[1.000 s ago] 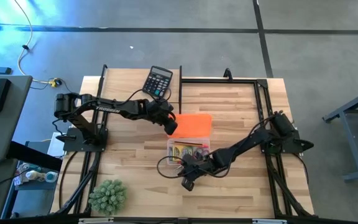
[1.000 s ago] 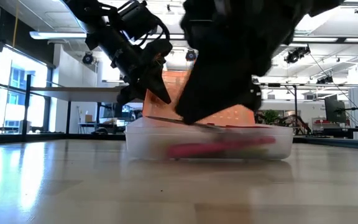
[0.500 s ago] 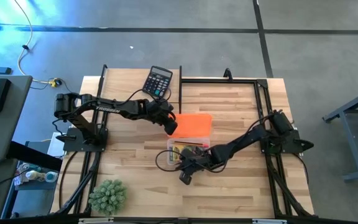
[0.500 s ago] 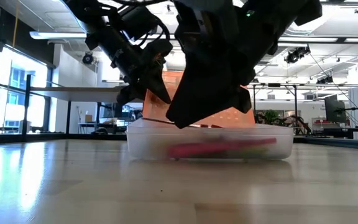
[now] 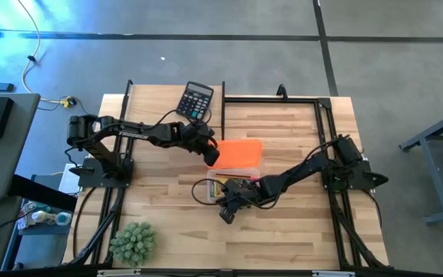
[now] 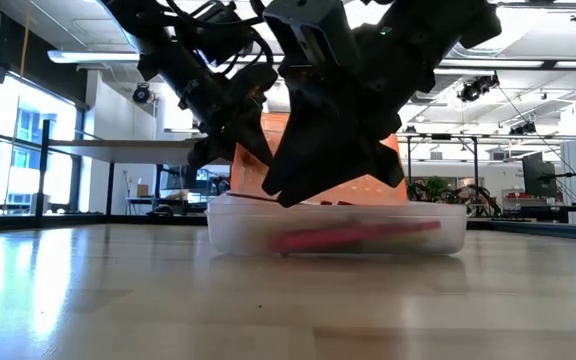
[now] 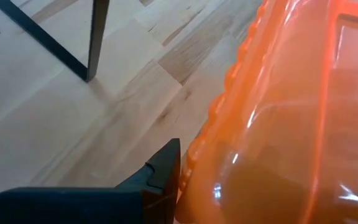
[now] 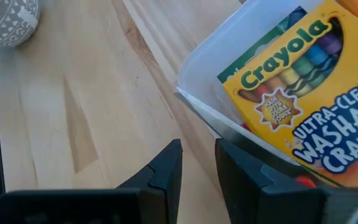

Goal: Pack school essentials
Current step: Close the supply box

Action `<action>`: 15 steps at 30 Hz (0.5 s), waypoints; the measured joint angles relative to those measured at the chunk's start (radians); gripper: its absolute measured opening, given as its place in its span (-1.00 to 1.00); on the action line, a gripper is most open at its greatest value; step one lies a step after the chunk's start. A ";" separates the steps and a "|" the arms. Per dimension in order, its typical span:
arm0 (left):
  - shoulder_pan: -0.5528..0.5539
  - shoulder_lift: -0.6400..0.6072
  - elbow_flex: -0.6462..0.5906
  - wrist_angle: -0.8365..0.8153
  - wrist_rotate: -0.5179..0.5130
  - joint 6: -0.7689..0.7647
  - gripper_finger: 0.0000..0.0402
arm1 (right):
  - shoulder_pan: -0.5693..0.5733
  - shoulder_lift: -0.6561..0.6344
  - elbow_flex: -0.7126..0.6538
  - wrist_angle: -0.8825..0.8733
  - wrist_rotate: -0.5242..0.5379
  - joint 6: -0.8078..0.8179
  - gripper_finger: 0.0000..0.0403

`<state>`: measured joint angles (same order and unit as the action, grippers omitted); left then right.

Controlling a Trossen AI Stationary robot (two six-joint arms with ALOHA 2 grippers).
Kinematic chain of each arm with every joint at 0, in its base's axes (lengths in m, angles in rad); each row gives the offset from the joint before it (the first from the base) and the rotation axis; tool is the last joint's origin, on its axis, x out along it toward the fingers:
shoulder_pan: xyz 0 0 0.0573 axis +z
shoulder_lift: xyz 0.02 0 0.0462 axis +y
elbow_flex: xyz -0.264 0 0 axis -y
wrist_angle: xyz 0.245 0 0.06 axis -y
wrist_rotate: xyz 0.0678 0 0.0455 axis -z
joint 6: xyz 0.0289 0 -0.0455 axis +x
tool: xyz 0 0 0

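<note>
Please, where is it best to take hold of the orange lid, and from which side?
Grip the lid by its thin ribbed side rim, coming from the left arm's side. It stands tilted up behind the box, so that edge is free, and the left hand is clamped there. The right hand hovers over the box's near corner, so that side is blocked.

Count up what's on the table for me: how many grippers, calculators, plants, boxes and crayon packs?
Grippers: 2, the left gripper at the orange lid and the right gripper by the box's corner
Black calculator: 1
Green spiky plant: 1
Clear box: 1
Crayola crayon pack, lying in the box: 1
Total: 6
</note>
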<state>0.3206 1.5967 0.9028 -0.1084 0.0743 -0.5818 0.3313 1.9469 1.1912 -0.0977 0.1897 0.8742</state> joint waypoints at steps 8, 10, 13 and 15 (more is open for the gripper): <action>0.000 0.000 0.000 0.001 0.014 0.018 -0.61 | 0.003 -0.008 0.000 -0.064 0.003 0.019 -0.56; 0.000 0.000 0.000 0.002 0.026 0.039 -0.61 | -0.001 -0.008 0.001 -0.072 0.001 0.025 -0.56; 0.001 0.000 0.000 0.002 0.051 0.064 -0.61 | -0.005 -0.008 0.001 -0.072 -0.003 0.026 -0.56; 0.001 0.000 0.000 0.002 0.065 0.081 -0.61 | -0.006 -0.008 0.001 -0.072 -0.003 0.033 -0.56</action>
<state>0.3213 1.5966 0.9028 -0.1062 0.1390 -0.5006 0.3256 1.9385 1.1919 -0.1702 0.1863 0.9073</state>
